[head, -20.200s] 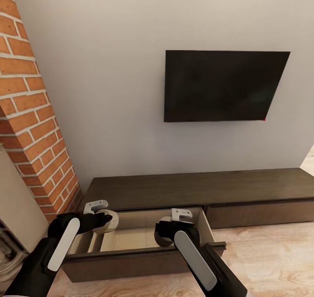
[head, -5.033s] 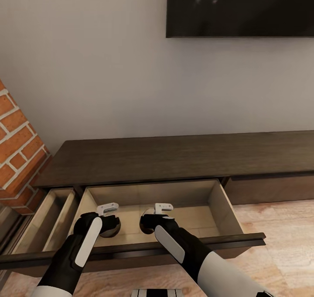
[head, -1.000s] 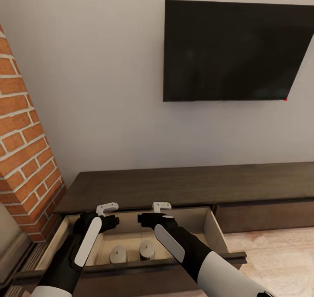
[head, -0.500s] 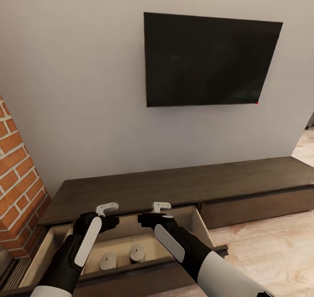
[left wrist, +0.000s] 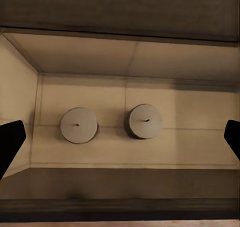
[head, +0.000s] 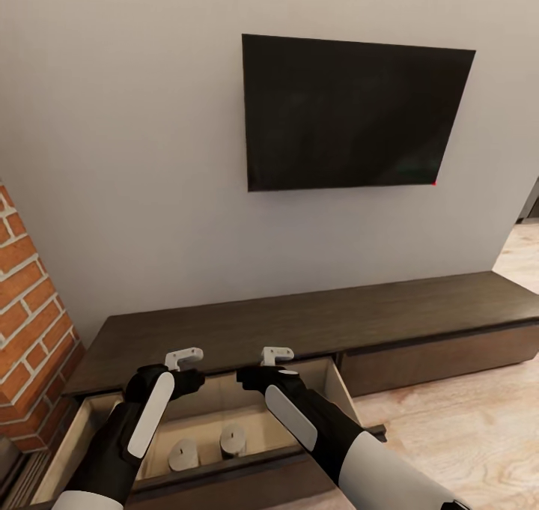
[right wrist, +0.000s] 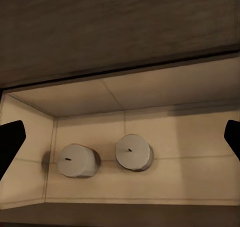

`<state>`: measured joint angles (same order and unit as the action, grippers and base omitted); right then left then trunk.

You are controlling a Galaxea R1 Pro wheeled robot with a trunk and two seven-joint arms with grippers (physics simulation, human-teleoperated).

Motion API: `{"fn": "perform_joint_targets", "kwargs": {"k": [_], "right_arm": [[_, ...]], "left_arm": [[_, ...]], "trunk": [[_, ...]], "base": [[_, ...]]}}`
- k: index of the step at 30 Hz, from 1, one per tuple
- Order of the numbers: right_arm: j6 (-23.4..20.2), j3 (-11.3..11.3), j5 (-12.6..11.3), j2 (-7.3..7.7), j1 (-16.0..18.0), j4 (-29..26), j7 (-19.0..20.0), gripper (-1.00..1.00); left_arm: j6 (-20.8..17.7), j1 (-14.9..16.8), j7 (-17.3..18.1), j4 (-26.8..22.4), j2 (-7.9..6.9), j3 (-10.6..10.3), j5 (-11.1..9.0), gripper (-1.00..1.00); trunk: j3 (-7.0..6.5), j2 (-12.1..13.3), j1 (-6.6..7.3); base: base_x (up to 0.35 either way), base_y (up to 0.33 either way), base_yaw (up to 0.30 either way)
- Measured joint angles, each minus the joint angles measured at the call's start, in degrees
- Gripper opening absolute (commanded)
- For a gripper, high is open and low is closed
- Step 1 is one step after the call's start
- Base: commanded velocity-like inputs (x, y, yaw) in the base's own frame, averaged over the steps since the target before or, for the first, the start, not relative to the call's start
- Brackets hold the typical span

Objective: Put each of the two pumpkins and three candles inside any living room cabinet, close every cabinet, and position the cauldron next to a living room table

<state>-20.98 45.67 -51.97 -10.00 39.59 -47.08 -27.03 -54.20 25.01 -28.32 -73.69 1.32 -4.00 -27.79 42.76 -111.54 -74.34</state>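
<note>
Two candles (head: pixel 208 447) stand side by side, apart, in the cabinet's (head: pixel 314 323) open drawer (head: pixel 329 383), both claws, left (head: pixel 187 381) and right (head: pixel 251 379), spread empty above; we judge the third candle, pumpkins, cauldron and closing outstanding.

An open drawer (head: pixel 329 379) of the dark cabinet (head: pixel 314 323) is seen — pale wood inside. Two candles (head: pixel 183 454) (head: pixel 233 439) are stood upright on its floor, just beside each other.
</note>
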Motion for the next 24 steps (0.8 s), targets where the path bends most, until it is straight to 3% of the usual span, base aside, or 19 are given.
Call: {"fn": "perform_joint_targets", "kwargs": {"k": [6,16,24], "right_arm": [[0.0,0.03,0.0,0.0,0.0,0.03,-0.01,1.0],[0.01,0.03,0.0,0.0,0.0,0.03,-0.05,1.0],[0.0,0.02,0.0,0.0,0.0,0.01,0.03,1.0]], "left_arm": [[0.0,0.0,0.0,0.02,0.0,0.0,-0.01,1.0],[0.0,-0.01,0.0,0.01,0.0,0.0,-0.02,1.0],[0.0,0.0,0.0,0.02,0.0,0.0,-0.02,1.0]], "trunk": [[-1.08,2.41,1.32],[-2.87,6.42,3.52],[-4.31,9.63,5.27]], "base": [[0.0,0.0,0.041],[0.0,0.0,0.24],[0.0,0.0,0.037]]}}
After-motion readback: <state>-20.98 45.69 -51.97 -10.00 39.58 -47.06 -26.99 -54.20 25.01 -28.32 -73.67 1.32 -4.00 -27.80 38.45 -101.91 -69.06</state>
